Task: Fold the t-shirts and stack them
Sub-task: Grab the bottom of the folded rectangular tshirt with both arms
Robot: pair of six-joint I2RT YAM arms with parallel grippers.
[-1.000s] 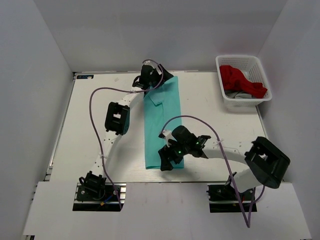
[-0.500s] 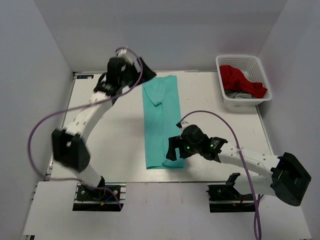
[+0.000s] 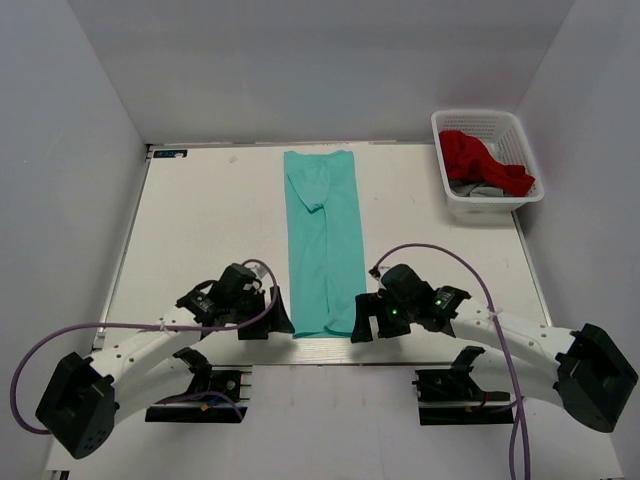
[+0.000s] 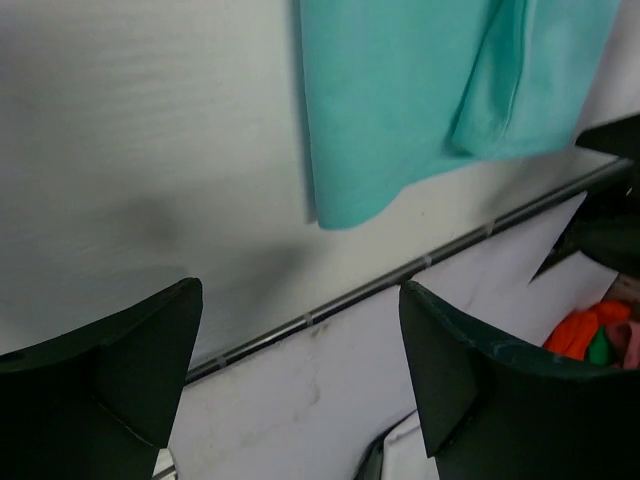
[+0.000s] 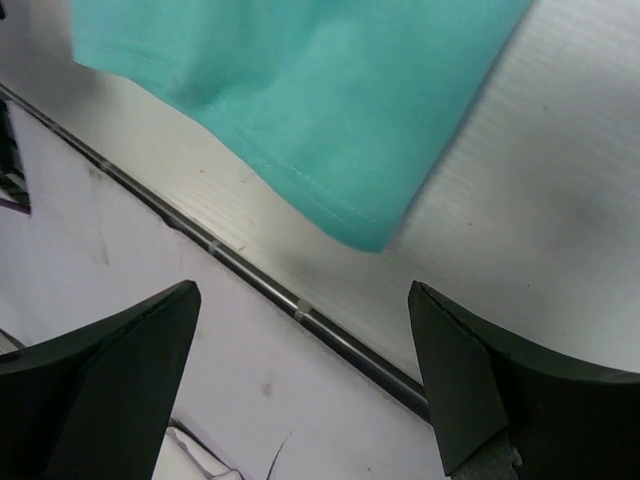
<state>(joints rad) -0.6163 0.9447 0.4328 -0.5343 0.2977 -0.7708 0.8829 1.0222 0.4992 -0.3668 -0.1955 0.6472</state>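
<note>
Left gripper (image 3: 277, 320) has swung from collar to near hem of the shirt (image 3: 322, 240), a long strip on the table (image 3: 200, 220); right gripper (image 3: 362, 327) flanks it. Both gape empty: next, pinch the hem corners

I see a white table (image 3: 200, 230) boxed in by plain grey walls (image 3: 320, 70) behind and at both sides, evenly lit. A metal strip (image 4: 350, 298) lines its near edge.

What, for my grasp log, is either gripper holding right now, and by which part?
Nothing. The left gripper and right gripper are both open, poised at the near corners of the long folded teal t-shirt.
</note>
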